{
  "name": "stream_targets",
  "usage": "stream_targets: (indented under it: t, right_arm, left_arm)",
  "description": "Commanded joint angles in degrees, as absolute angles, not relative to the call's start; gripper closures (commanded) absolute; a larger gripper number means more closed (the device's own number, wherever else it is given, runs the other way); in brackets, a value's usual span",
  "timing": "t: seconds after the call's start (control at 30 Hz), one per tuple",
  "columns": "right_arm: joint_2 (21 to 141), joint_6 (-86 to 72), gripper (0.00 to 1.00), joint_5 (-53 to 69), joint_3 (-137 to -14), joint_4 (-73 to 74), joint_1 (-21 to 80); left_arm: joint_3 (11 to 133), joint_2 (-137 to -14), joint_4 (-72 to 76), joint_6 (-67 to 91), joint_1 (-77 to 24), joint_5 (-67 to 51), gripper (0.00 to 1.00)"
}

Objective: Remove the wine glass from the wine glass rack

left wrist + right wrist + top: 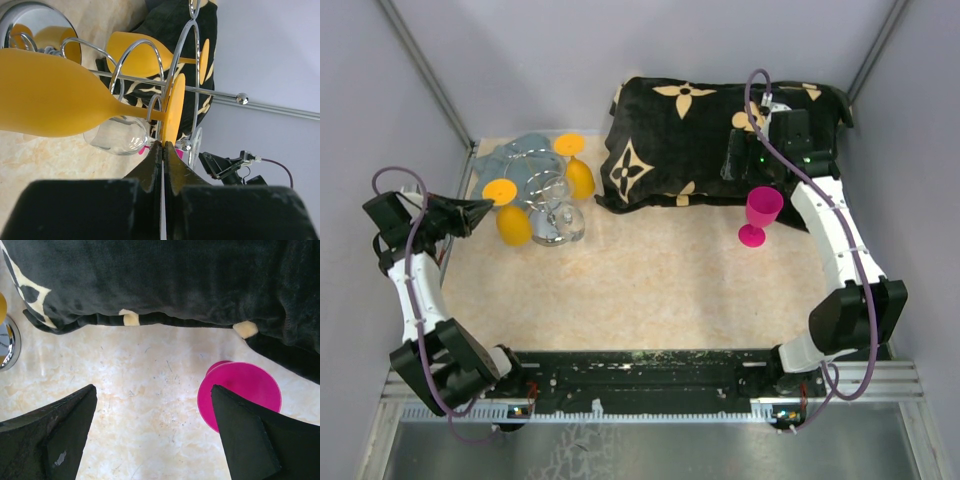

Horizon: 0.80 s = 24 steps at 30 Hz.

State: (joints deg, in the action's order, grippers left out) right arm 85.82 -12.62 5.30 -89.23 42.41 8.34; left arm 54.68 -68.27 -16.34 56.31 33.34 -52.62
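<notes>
1. The step in hand, as we judge it, is unhooking a yellow wine glass (50, 95) hung foot-up in the chrome wire wine glass rack (548, 192), on the rack's near-left side.
2. The left gripper (162, 146) has its fingers closed to a thin slit at the foot's rim; we cannot tell if they pinch it.
3. Far right of the rack, the right gripper (153, 388) is spread wide and holds nothing, above a pink wine glass (240, 390) on the tabletop (650, 280).
4. The next move calls for sliding the stem outward, free of its wire loop.
5. We read no brand or writing.
</notes>
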Motion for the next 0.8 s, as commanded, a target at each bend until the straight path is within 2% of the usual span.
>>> stream_targets:
  t: [0.0,0.77]
  right_arm:
    - [82.82,-12.13,0.03,5.74,-89.05,39.73,8.08]
    - [83.03,-10.61,0.03,6.62,-89.82,40.34,8.05]
  left_arm:
    - [57.29,-66.41,-17.14,57.84,34.23,-54.32,1.00]
    - [58.54,-62.55,-26.31,54.46,38.42,-55.81,1.00]
